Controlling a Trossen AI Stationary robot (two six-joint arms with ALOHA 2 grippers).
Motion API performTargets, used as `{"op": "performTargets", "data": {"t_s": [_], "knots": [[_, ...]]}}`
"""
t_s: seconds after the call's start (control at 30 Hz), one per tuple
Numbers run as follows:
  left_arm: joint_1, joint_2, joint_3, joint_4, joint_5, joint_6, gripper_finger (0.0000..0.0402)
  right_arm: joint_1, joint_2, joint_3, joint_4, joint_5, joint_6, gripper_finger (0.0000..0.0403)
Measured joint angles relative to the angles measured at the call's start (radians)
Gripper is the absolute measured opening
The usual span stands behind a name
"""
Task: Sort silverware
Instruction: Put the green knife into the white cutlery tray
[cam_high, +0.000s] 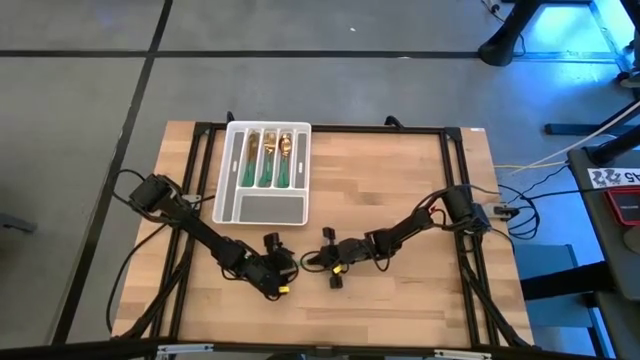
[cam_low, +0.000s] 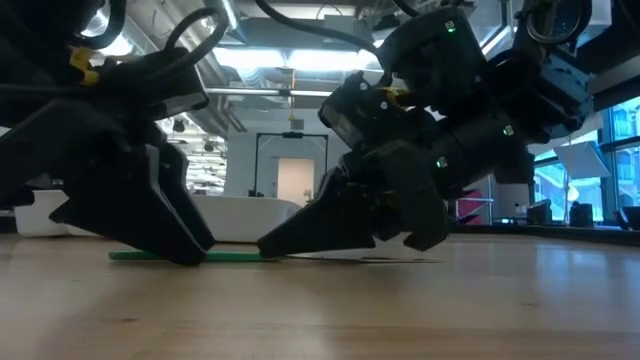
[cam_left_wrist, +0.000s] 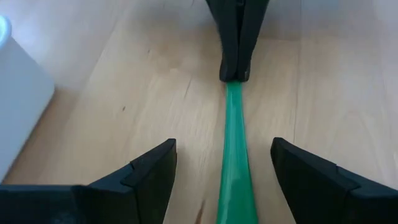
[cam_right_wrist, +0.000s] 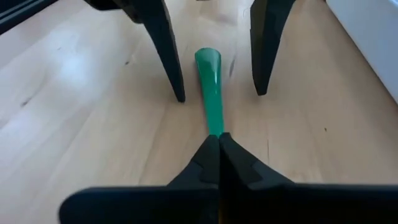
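Note:
One piece of silverware lies flat on the wooden table near its front middle. Only its slim green handle (cam_right_wrist: 210, 87) shows; its head is hidden under my right gripper. My right gripper (cam_right_wrist: 219, 140) is shut on that handle and also shows in the high view (cam_high: 322, 262). My left gripper (cam_left_wrist: 224, 149) stands open opposite it, one finger on each side of the handle's free end (cam_right_wrist: 207, 57), touching nothing. More silverware (cam_high: 266, 158) lies in the white tray (cam_high: 228, 170). My right gripper pinches the green handle (cam_right_wrist: 214, 123) between its two fingertips, some way in from the free end. The fingers come from the table's right, slanting down, and point along the handle. The handle lies flat on the table (cam_low: 160, 256).
The white tray stands at the table's far left, with gold-headed pieces in its three long slots and a bare cross compartment (cam_high: 270, 208). Its wall shows close by in the left wrist view (cam_left_wrist: 18, 106). A black frame (cam_high: 462, 190) runs around the tabletop. Bare wood lies at the near right (cam_high: 420, 300).

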Motion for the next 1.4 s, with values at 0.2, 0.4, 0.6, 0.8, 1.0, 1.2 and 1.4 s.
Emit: {"op": "performTargets", "data": {"t_s": [0.2, 0.4, 0.6, 0.8, 1.0, 1.2, 1.4], "knots": [[0.0, 0.0, -0.021, 0.002, 0.028, -0.059, 0.0251, -0.001, -0.044, -0.002, -0.049, 0.0, -0.005, 0.0002], [0.0, 0.0, -0.023, 0.007, 0.055, -0.062, 0.0208, -0.001, -0.097, -0.005, -0.07, 0.025, 0.003, 0.0022], [-0.001, 0.002, -0.025, 0.029, 0.075, -0.062, 0.0143, 0.001, -0.126, 0.017, -0.062, 0.025, 0.004, 0.0124], [0.0, 0.002, -0.026, 0.048, 0.105, -0.061, 0.0061, 0.001, -0.048, 0.045, -0.086, 0.016, 0.004, 0.0204], [-0.006, 0.001, -0.027, 0.086, 0.125, -0.066, 0.0003, 0.0, 0.008, 0.049, -0.061, -0.008, -0.012, 0.0198], [-0.01, -0.036, -0.03, 0.068, 0.042, -0.086, 0.0001, -0.011, 0.023, 0.051, -0.108, -0.087, 0.004, 0.013], [-0.011, -0.083, -0.031, 0.073, -0.017, -0.063, 0.0, -0.01, 0.023, 0.048, -0.114, -0.083, -0.013, 0.0023]]}}
